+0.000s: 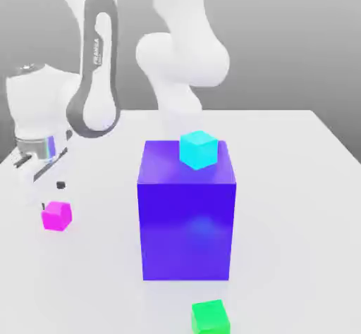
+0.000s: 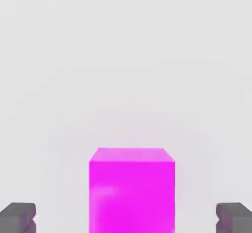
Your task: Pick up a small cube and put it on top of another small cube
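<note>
My gripper [image 2: 126, 219] is spread wide above the pink cube [image 2: 132, 190]; looks light, rigid, glossy, maybe slick. I'd pinch two opposite flat sides, mid-height.

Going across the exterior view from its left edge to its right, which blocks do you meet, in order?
The small magenta cube on the table, then the big blue-violet block. The cyan cube and green cube overlap that block's span, so their order is unclear.

Arm's upper links [image 1: 176, 15] running off the exterior view's top edge. Pink cube's [image 2: 132, 190] lower part and both fingertips [image 2: 17, 217] being cropped in the hand view.
</note>
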Tool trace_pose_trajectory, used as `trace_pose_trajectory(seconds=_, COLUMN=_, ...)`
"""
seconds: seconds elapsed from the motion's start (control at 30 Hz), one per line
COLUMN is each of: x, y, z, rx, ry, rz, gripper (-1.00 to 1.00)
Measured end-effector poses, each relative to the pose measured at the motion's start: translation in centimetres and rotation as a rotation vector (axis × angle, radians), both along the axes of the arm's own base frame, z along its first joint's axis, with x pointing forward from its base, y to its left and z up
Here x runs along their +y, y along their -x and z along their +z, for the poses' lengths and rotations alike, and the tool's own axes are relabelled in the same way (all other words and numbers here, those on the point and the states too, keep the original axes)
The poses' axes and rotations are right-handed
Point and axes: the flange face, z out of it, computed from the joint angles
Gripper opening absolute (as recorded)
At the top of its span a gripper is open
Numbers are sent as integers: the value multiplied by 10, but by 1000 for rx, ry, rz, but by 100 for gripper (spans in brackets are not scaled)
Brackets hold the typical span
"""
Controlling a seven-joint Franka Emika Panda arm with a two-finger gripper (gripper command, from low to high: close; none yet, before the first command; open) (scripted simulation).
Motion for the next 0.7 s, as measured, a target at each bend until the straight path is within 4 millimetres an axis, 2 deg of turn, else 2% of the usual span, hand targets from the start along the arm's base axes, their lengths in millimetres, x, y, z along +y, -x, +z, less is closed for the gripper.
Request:
trace_pose_trajectory(seconds=0.07, x=1, y=1, z=-18, rx=1, ry=0, rz=0, gripper=0)
trace_pose_trajectory(seconds=0.1, x=2, y=1, z=-24, rx=1, ry=0, rz=-1, gripper=-100)
trace_pose_trajectory(seconds=0.33, x=2, y=1, z=-25, rx=0, ry=1, rz=-1, gripper=-100)
trace_pose_trajectory(seconds=0.57, x=1, y=1, z=30, rx=-1, ry=0, rz=-4, gripper=-100)
trace_pose_trajectory(seconds=0.63, x=5, y=-15, z=37, rx=-3, ry=8, rz=72, gripper=-100)
trace_pose_trajectory(seconds=0.7, x=22, y=-58, z=40, rx=0, ry=13, rz=197, gripper=-100)
